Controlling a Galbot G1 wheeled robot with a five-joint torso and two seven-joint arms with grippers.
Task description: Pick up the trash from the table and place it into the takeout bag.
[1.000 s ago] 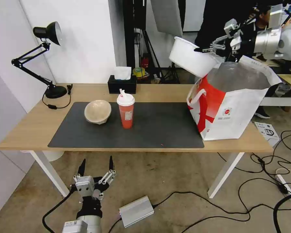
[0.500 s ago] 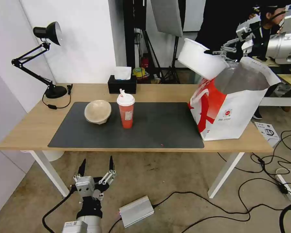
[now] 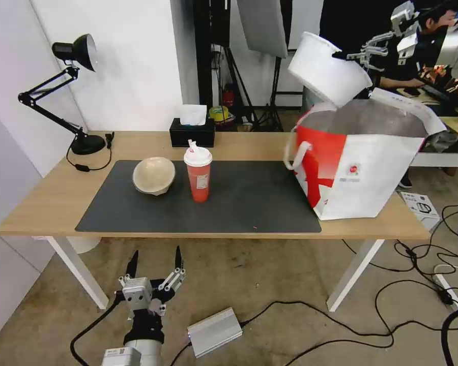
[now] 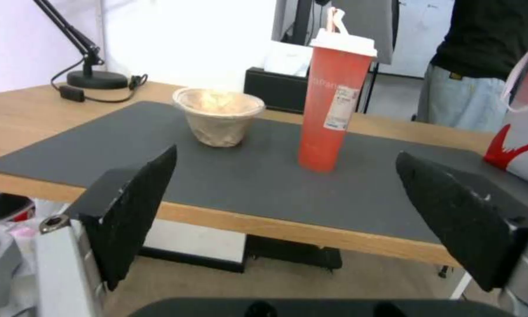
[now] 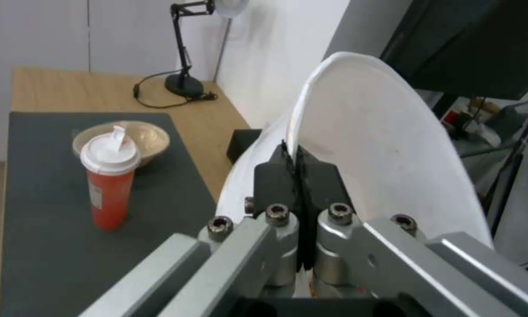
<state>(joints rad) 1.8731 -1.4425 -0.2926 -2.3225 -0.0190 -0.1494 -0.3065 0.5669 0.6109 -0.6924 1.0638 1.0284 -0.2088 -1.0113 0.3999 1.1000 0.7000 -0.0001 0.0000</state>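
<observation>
Nearest to me, my left claw (image 3: 155, 262) hangs low in front of the tabletop (image 3: 51, 201), below its front edge, with its black fingers (image 4: 132, 207) spread wide and nothing between them. Past the edge lies the dark grey mat (image 3: 239, 203). On it the beige paper bowl (image 3: 154, 175) sits toward my left, and just beside it, to its right, the red drink cup (image 3: 198, 173) stands upright with its white lid on. At the right end of the tabletop I see the takeout bag (image 3: 364, 173) standing open, silver lining showing, one corner resting on the mat. Above the bag's far left rim, my right claw (image 3: 352, 54) holds the white round bowl (image 3: 326, 68) tilted in the air; from the right wrist camera I see its fingers pinched tight on the bowl's rim. Further back, near the wall, are a black tissue box (image 3: 192, 133) and a desk lamp (image 3: 68, 84).
</observation>
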